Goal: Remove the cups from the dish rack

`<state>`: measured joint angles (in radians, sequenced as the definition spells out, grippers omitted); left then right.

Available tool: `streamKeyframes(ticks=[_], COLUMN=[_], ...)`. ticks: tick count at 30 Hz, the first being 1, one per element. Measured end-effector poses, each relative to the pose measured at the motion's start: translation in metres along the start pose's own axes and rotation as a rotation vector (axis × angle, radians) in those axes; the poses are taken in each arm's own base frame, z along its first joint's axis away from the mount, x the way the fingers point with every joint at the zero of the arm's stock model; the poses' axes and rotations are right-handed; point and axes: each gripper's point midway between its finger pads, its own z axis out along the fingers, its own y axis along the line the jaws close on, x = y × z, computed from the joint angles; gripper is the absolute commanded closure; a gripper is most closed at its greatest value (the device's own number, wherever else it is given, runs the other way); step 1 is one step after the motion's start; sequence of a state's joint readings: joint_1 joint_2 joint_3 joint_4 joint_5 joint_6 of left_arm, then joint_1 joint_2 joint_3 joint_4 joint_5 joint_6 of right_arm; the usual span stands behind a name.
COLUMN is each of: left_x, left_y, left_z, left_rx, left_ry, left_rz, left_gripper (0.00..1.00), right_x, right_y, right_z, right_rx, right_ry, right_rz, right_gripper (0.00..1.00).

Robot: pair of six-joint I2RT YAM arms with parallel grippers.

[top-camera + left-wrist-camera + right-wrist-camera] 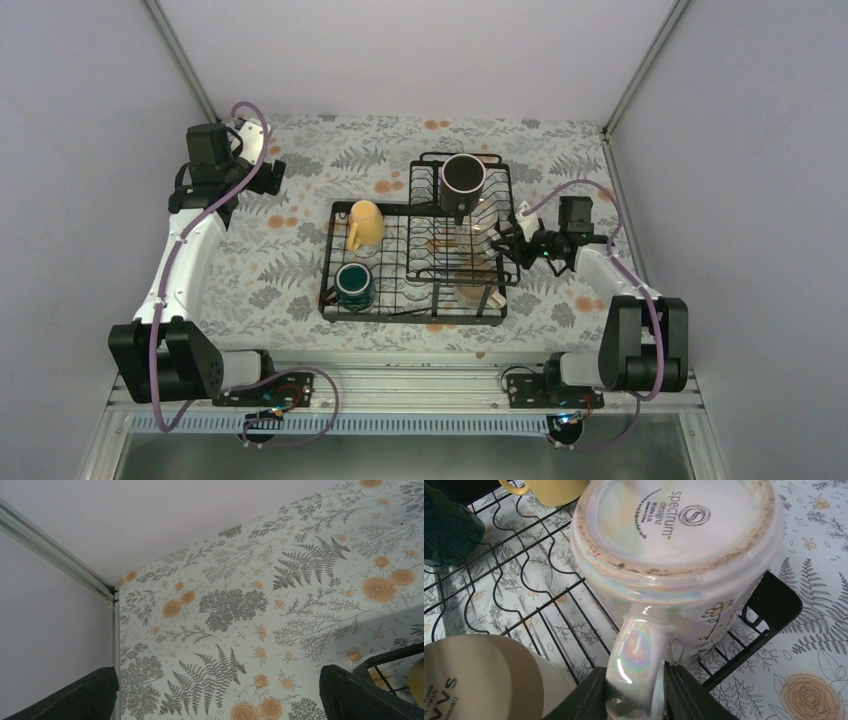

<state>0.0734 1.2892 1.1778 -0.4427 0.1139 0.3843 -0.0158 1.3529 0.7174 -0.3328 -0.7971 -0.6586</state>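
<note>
Right pincer point(636, 697): clamps the handle point(636, 655) of the upturned cream-white mug point(679, 545), body straight ahead on the dish rack point(780, 602), left arm point(185, 250) well apart.

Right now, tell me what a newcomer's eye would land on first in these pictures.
The pearly white mug fills the right wrist view, its stamped base toward the camera and its handle pinched between the jaws of the right arm. From above, the black dish rack sits mid-table on a fern-and-flower cloth, with a black mug at its far end and a yellow mug and a teal mug at its left.
</note>
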Motion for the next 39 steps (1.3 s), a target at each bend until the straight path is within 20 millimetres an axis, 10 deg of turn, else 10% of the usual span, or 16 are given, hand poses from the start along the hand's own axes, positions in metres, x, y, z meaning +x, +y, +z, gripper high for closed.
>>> streamKeyframes(ticks=[18, 39], left_x=[0.002, 0.016], left_y=[-0.003, -0.001], left_z=[0.001, 0.012], left_rx=[0.007, -0.011], left_ry=[0.005, 0.052], left_rz=[0.002, 0.026], left_gripper=[0.0, 0.0], right_x=[0.005, -0.018], right_y=[0.003, -0.025], right_z=[-0.006, -0.037], right_rx=[0.033, -0.113], right_ry=[-0.043, -0.198], right_rz=[-0.009, 0.183], right_gripper=[0.96, 0.96])
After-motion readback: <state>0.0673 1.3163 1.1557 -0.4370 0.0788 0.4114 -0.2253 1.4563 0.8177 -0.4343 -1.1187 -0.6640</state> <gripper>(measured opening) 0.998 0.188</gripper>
